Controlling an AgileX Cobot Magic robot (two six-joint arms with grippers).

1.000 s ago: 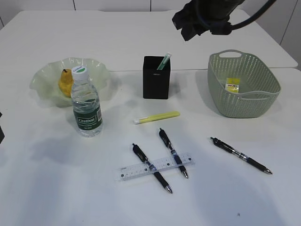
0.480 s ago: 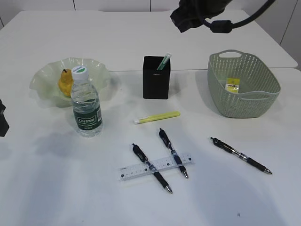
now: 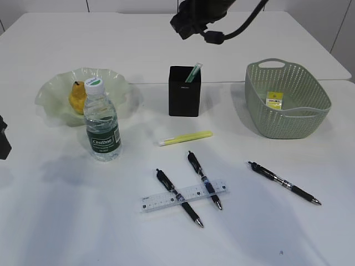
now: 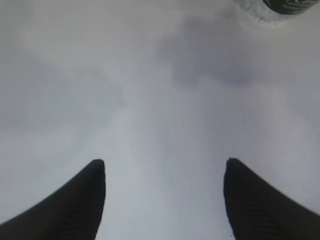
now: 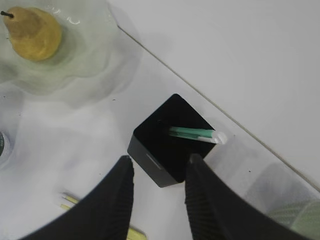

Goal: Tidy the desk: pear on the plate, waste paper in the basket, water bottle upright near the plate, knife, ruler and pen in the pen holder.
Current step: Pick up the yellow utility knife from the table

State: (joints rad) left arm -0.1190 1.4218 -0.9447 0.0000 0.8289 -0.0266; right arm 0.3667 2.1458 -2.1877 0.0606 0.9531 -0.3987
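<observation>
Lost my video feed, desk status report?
Both end effectors empty: left low over bare table, right above pen holder. Three pens, ruler, knife still loose. Nothing blocking.

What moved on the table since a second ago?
Only the arms moved. The right gripper, empty, swung left to above the black square pen holder. The left gripper, open, edged in at the left side. The plastic water bottle, pens and clear ruler stayed put.

white tabletop; yellow pear on a pale green plate; black pen holder; sage green perforated basket; yellow knife; clear bottle with a dark green label.
</observation>
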